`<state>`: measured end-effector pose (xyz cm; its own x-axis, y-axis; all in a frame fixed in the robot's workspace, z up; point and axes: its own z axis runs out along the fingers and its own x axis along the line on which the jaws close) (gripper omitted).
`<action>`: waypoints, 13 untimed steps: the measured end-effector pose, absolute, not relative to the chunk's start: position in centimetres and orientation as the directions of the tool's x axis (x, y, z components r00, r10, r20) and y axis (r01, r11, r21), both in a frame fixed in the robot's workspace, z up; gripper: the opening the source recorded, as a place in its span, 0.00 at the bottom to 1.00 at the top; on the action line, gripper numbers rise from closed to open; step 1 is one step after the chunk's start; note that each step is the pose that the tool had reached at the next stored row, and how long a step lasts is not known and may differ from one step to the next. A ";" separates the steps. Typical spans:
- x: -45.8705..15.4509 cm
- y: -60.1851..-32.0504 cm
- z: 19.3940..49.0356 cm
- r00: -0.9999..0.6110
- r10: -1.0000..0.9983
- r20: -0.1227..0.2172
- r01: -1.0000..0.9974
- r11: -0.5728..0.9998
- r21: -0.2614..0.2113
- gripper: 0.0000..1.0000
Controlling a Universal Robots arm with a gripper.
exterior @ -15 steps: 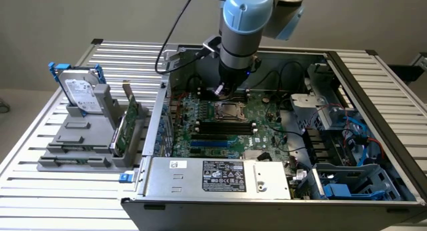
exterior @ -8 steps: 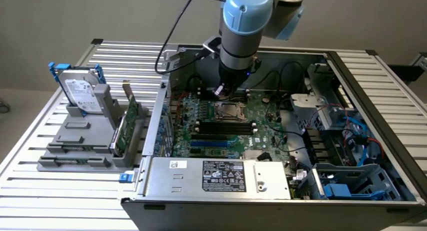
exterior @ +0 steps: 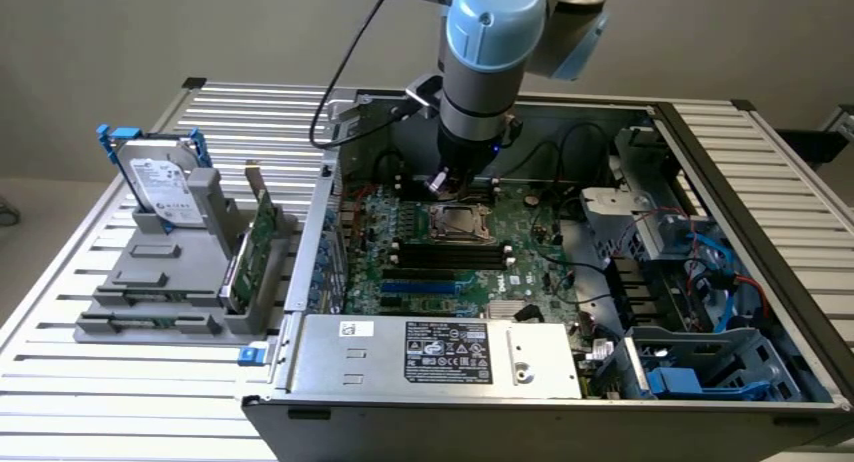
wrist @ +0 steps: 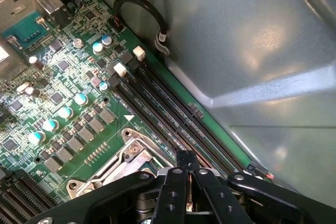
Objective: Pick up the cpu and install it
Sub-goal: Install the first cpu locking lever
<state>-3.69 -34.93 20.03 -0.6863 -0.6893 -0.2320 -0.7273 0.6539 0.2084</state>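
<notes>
A plain, pale grey-beige wall (exterior: 160,32) is seen behind the table (exterior: 120,402), unbroken and evenly lit. The table is built of silvery ribbed metal slats laid side by side, and a black cap (exterior: 195,83) is fitted at its far corner on the exterior view's left. Beyond that same edge a strip of pale floor (exterior: 34,242) is shown, and soft, diffuse light is cast throughout

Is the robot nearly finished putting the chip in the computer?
Looks done: the gripper is at the CPU socket on the motherboard, shut. In hand: nothing, it does not pinch the cpu. Left: probably seating it; I can't make out a chip in the socket.
</notes>
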 end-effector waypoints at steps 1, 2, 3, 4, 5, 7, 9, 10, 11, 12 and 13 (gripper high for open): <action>-3.7 -34.9 20.0 -0.686 -0.689 -0.232 -0.727 0.654 0.208 0.11; -3.7 -34.9 20.0 -0.686 -0.689 -0.232 -0.727 0.654 0.208 0.11; -3.6 -34.9 20.0 -0.686 -0.689 -0.232 -0.727 0.654 0.208 0.11; -3.6 -34.9 20.0 -0.686 -0.689 -0.232 -0.727 0.654 0.208 0.11; -3.5 -34.9 20.0 -0.686 -0.689 -0.232 -0.727 0.654 0.208 0.11; -3.3 -34.9 20.0 -0.686 -0.689 -0.232 -0.727 0.654 0.208 0.11; -3.2 -34.9 20.0 -0.686 -0.689 -0.232 -0.727 0.654 0.208 0.11; -3.1 -34.9 20.0 -0.686 -0.689 -0.232 -0.727 0.654 0.208 0.11; -3.0 -34.9 20.0 -0.686 -0.689 -0.232 -0.727 0.654 0.208 0.11; -2.9 -34.9 20.0 -0.686 -0.689 -0.232 -0.727 0.654 0.208 0.11; -2.9 -34.9 20.0 -0.686 -0.689 -0.232 -0.727 0.654 0.208 0.11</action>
